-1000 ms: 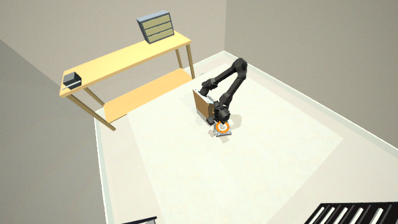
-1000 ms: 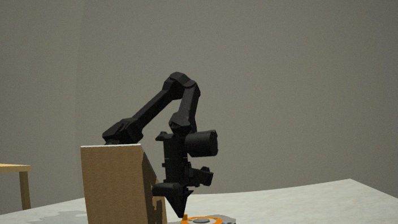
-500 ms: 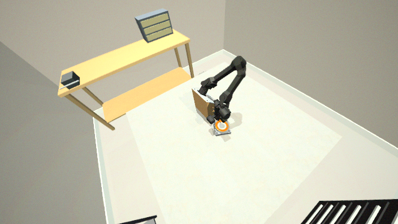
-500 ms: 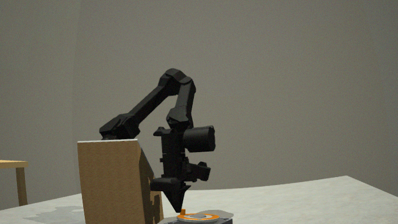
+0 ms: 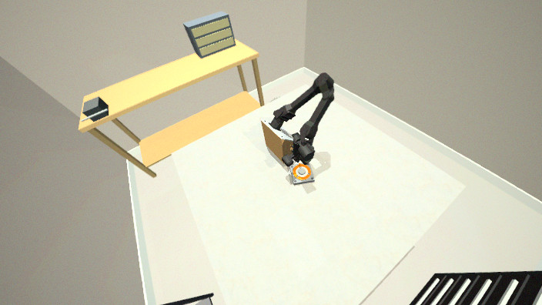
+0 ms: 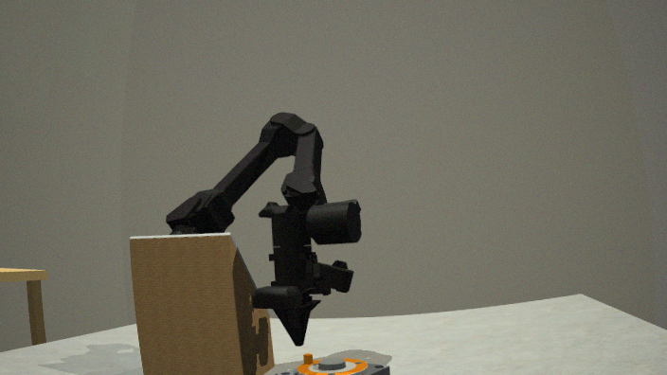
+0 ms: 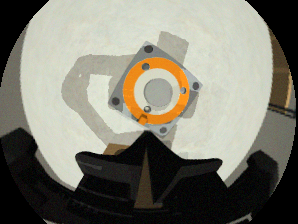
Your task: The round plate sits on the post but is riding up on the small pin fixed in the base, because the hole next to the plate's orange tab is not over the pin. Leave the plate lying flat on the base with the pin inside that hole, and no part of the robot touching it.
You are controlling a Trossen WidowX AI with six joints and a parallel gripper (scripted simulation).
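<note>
One closed, empty gripper hangs above the plate; its tab needs gentle sideways nudging.

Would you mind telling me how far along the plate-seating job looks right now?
Looks close to done, unconfirmed. The orange plate appears level on the grey base around the post, its tab standing beside the ring. The shut, empty gripper hangs above it without touching. Left: confirming the pin sits in the hole by the tab; the frames are too small to tell.
</note>
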